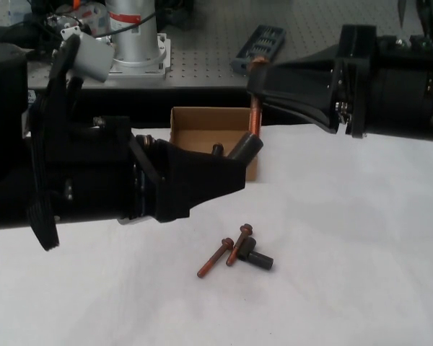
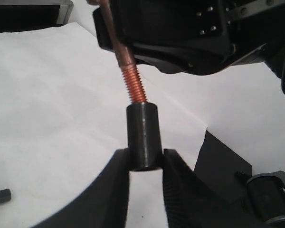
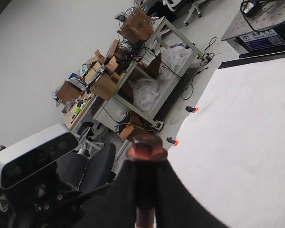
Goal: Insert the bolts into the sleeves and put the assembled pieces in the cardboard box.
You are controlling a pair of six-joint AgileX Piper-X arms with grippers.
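Observation:
My left gripper [image 2: 145,164] is shut on a black sleeve [image 2: 144,137], held up above the bench in front of the cardboard box [image 1: 202,130]. My right gripper [image 3: 145,183] is shut on a copper bolt [image 3: 145,149] by its head end. The bolt's threaded tip [image 2: 135,88] enters the top of the sleeve. In the high view the bolt [image 1: 255,101] hangs upright from the right gripper [image 1: 258,72] down into the sleeve [image 1: 245,148] at the left gripper's tip. Two loose bolts [image 1: 216,258] and two black sleeves [image 1: 260,258] lie on the white cloth. Dark pieces [image 1: 217,149] sit inside the box.
A white cloth [image 1: 346,238] covers the bench. Behind it, on a perforated table, stand a silver arm base [image 1: 133,36] and a dark tool tray [image 1: 258,45]. Another sleeve [image 2: 0,196] lies on the cloth in the left wrist view.

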